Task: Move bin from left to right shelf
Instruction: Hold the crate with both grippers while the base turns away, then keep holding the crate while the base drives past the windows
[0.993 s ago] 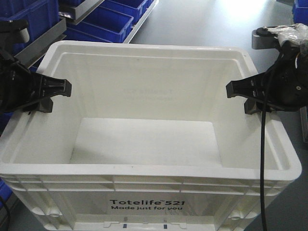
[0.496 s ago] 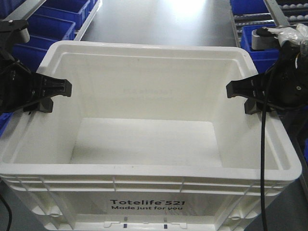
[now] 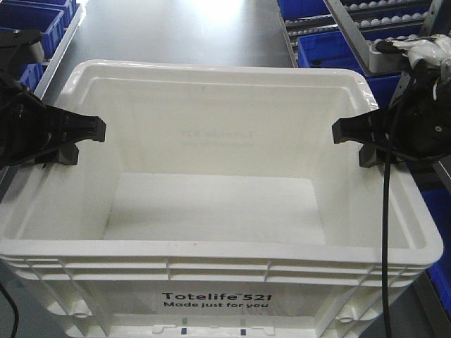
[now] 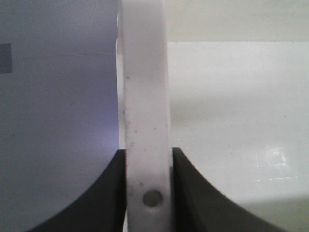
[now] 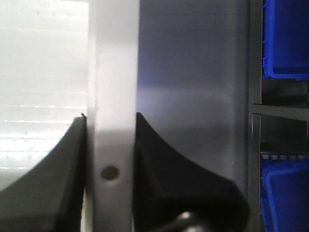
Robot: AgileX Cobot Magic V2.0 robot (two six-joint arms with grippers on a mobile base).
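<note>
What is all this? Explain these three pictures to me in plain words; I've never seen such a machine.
It is a two-armed robot. The wide picture looks forward from its body: a large white bin, empty inside, is clamped by its side walls, the left gripper on one and the right gripper on the other. The other two pictures come from cameras on each wrist, looking along the black fingers pinching the white wall. Blue bins show behind.
</note>
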